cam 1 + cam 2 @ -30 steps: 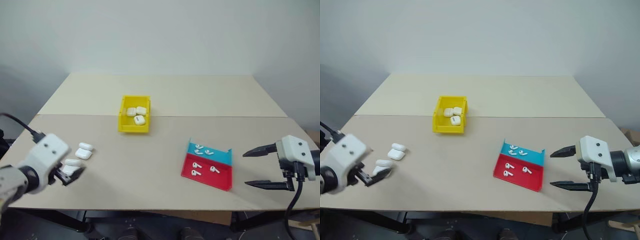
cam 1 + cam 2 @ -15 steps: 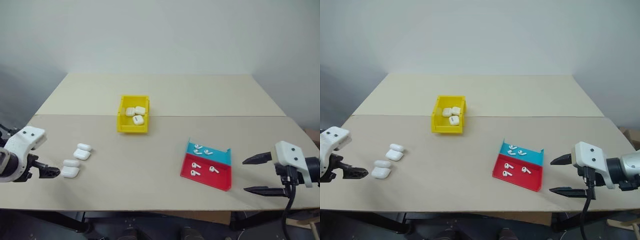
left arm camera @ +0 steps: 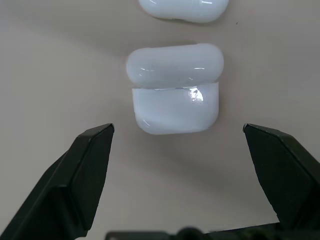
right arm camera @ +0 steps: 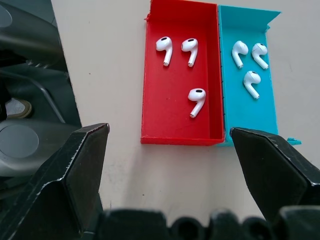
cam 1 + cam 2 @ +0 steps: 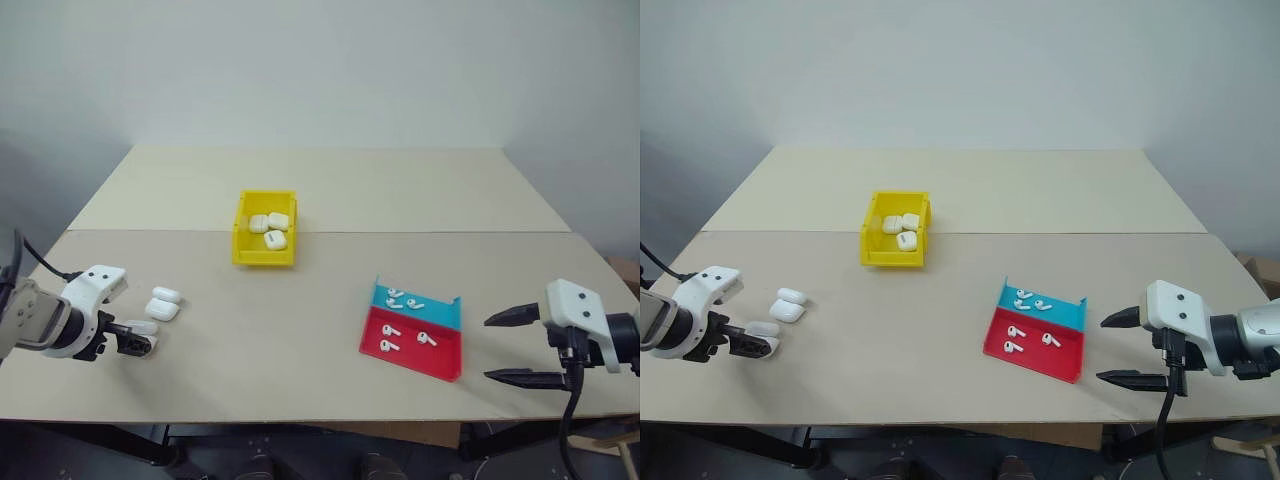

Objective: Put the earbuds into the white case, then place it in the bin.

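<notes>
Lying flat, glossy white case (image 3: 175, 90), lid seam visible, left gripper (image 3: 180, 137) wide, right gripper (image 4: 170, 145) wide

Both head eyes look down from six o'clock toward twelve across the beige tabletop (image 5: 330, 290), sharing nearly everything. The left wrist camera hangs close above a glossy white rounded case (image 3: 175, 90); the right wrist camera overlooks a red-and-blue flat tray (image 4: 210, 80).

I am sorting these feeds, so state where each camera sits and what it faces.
Head pair: on the head, facing forward and down at the yellow plastic bin; both arms show.
Left wrist: above a glossy white rounded case, between the open left fingers.
Right wrist: over the red-and-blue tray of white earbuds, open right fingers.
The tray shows in head and right wrist views.
</notes>
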Robot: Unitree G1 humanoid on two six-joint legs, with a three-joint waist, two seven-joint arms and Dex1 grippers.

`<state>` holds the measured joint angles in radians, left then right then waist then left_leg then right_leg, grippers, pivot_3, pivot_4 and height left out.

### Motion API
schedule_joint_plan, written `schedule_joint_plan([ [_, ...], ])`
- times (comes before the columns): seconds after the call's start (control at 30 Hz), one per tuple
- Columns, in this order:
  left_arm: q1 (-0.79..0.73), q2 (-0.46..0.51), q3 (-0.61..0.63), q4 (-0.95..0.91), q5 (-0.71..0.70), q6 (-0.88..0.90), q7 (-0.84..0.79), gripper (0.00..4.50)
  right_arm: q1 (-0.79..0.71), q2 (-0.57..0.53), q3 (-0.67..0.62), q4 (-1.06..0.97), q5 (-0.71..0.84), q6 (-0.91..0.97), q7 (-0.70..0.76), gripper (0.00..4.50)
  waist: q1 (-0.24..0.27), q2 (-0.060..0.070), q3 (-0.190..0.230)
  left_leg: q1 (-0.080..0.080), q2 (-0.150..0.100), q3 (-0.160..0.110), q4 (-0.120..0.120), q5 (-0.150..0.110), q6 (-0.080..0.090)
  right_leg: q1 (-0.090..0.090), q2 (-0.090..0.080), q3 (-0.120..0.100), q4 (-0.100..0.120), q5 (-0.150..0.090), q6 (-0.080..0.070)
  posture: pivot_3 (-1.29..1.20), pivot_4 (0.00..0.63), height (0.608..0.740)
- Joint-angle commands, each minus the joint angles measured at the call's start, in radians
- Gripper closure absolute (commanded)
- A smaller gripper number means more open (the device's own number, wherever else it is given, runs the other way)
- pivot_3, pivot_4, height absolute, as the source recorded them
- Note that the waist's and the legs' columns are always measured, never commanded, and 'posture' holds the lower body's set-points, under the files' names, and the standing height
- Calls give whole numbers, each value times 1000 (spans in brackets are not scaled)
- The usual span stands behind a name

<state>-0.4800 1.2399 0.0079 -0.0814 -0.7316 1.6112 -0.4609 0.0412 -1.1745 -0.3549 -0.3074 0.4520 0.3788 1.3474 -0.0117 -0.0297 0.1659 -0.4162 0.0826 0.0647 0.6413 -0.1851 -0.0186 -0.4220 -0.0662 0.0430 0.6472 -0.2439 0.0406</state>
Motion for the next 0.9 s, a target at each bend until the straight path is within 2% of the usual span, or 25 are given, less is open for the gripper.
schedule_joint_plan([
  [0.03,-44,-4,-21,24,38,3,5,0,-12,-12,-20,-28,8,11,-8,23,1,0,0,0,0,0,0,0,0,0,0,0,0,0,0,0,150,740],
  [0.47,-89,-105,-66,103,99,3,17,0,-24,-15,0,-28,-8,17,-34,23,1,0,0,0,0,-1,1,0,0,1,0,0,0,1,1,0,150,740],
  [0.9,-101,-142,-74,117,117,3,6,0,-58,-21,26,-16,-11,31,-44,23,2,0,0,0,0,-1,1,0,0,1,0,0,1,2,0,0,150,740],
])
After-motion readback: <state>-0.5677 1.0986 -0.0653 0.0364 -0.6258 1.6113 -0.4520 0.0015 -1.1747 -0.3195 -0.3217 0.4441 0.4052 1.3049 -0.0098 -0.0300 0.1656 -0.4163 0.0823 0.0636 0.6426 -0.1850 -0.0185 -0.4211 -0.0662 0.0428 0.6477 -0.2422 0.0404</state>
